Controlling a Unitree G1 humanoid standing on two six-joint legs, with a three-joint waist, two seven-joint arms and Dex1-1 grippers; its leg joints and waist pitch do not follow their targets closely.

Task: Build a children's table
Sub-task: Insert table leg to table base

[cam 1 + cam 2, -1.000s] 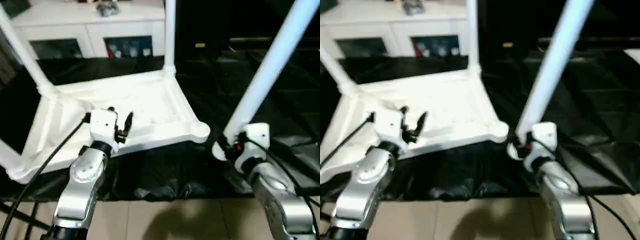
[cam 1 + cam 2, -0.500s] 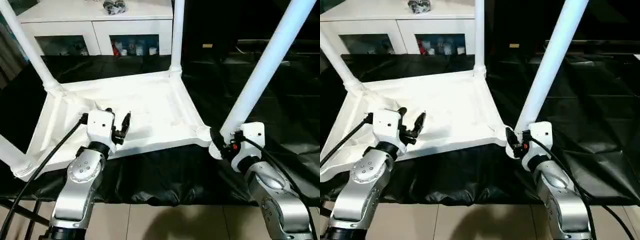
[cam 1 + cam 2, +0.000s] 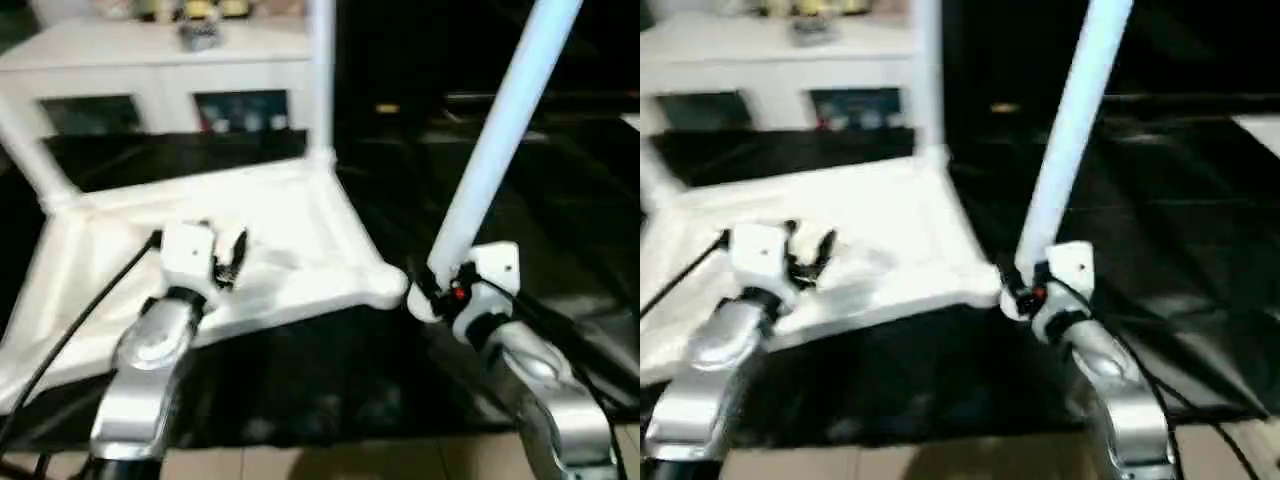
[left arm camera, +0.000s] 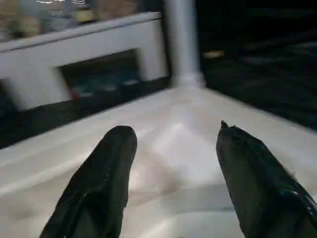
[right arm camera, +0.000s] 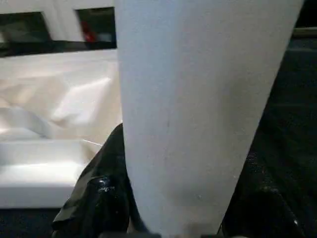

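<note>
The white tabletop [image 3: 290, 215] lies underside up on a black sheet. Two white legs stand in its far corner sockets, one on the left [image 3: 28, 150] and one on the right [image 3: 320, 80]. My right gripper [image 3: 436, 292] is shut on the lower end of another leg [image 3: 495, 150], which leans up and to the right. Its flared end sits just right of the near right corner socket [image 3: 385, 288]. In the right wrist view this leg [image 5: 198, 124] stands between black fingers [image 5: 101, 191]. My left gripper [image 3: 222, 258] hovers open over the tabletop's near part [image 4: 173, 148], holding nothing.
A white cabinet [image 3: 150, 60] with glass doors stands behind the table, with small items on top. The black sheet [image 3: 560, 200] spreads to the right and in front. Tiled floor [image 3: 330, 465] shows at the near edge.
The whole picture has shifted and tilted with the camera. Both arms have moved a little forward relative to the tabletop, and the right gripper still holds the leg.
</note>
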